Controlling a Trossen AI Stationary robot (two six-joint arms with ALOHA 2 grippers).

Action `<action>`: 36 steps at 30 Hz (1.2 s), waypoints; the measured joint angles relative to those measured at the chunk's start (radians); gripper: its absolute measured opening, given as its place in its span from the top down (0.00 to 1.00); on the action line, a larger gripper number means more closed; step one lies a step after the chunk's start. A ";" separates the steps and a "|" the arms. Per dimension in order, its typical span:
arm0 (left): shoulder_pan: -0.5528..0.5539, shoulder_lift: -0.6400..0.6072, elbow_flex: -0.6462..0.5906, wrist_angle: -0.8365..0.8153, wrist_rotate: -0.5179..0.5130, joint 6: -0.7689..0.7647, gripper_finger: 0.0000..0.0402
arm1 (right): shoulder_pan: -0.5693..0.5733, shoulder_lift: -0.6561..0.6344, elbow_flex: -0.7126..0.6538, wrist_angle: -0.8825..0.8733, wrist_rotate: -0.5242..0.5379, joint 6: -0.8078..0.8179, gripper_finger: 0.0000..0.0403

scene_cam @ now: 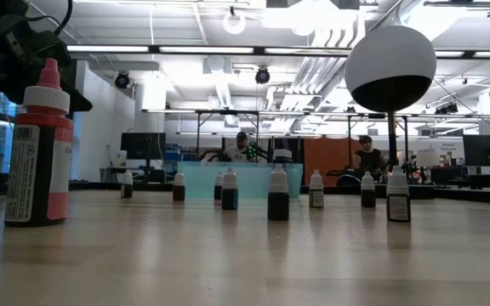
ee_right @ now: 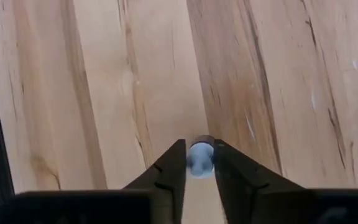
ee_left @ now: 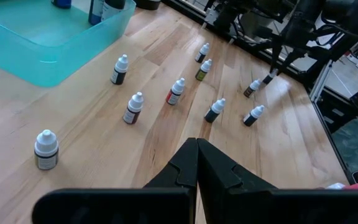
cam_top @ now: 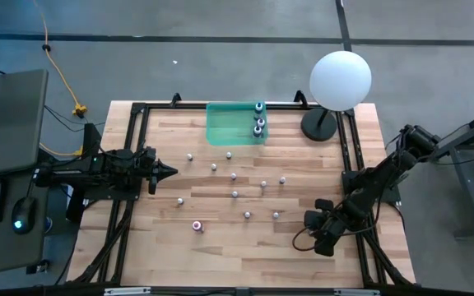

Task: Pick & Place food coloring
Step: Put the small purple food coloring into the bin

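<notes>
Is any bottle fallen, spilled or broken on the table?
No, nothing stands out. The food coloring bottles on the table all stand upright with caps on, and three stand in the green tray. The right gripper holds one bottle.

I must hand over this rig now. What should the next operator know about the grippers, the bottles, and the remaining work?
Right gripper: shut on a small bottle, above bare wood at the table's right front.
Left gripper: shut, empty, waiting at the table's left side.
Done: three bottles stand in the green tray at the back.
Left: about a dozen loose bottles standing mid-table, plus the pink-capped one near the front. Carry the held bottle to the tray first.
</notes>
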 joint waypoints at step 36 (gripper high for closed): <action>0.000 0.000 0.000 0.000 0.000 0.000 1.00 | -0.041 0.012 0.000 0.005 0.027 -0.069 0.51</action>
